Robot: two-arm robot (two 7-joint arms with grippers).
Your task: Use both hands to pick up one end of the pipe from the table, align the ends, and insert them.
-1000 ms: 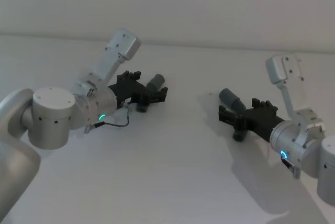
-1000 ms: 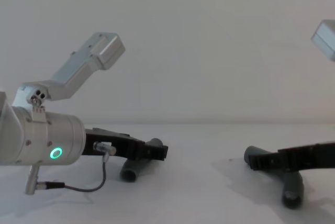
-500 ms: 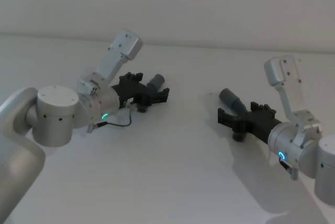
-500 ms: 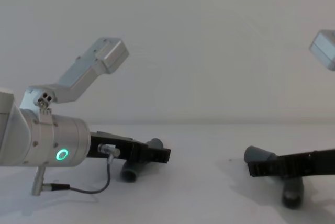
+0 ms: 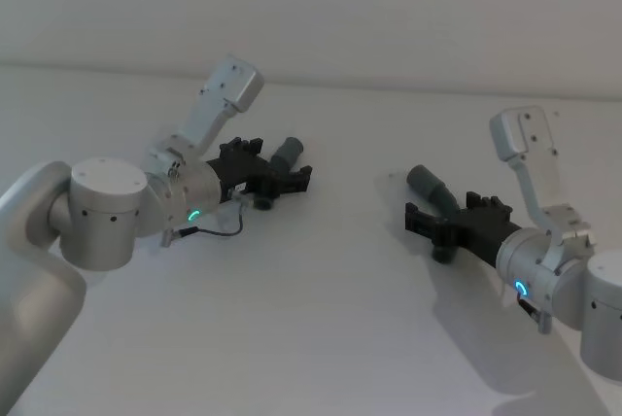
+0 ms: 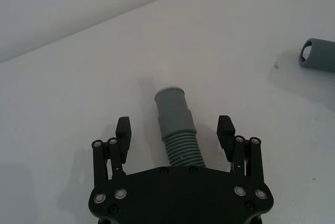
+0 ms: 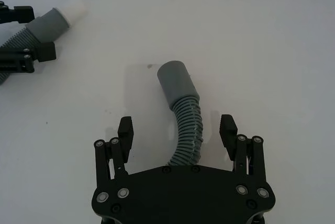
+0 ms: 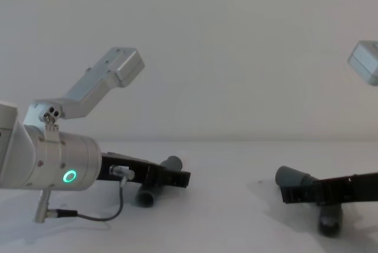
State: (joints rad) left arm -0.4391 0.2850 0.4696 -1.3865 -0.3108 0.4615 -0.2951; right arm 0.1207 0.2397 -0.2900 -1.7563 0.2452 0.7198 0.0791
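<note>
Two dark-grey pipe pieces lie apart on the white table (image 5: 321,329). The left piece (image 5: 284,156) lies between the fingers of my left gripper (image 5: 284,179), which is open and straddles its ribbed middle (image 6: 180,148); its cuff (image 6: 172,110) points away from the palm. From the right wrist view this piece ends in a grey cuff (image 7: 75,7). My right gripper (image 5: 428,224) is open too, its fingers either side of the right piece (image 7: 188,124), whose wider grey socket (image 7: 175,80) sticks out ahead. In the chest view both grippers (image 8: 180,177) (image 8: 289,194) sit low over the pieces.
A pale wall rises behind the table's far edge (image 5: 389,90). Bare white table lies between the two pieces and in front of them. A thin cable (image 5: 219,231) hangs under my left wrist.
Both grippers have sunk a little toward the table over their pieces. The left arm has edged forward. Neither pipe piece has moved.
</note>
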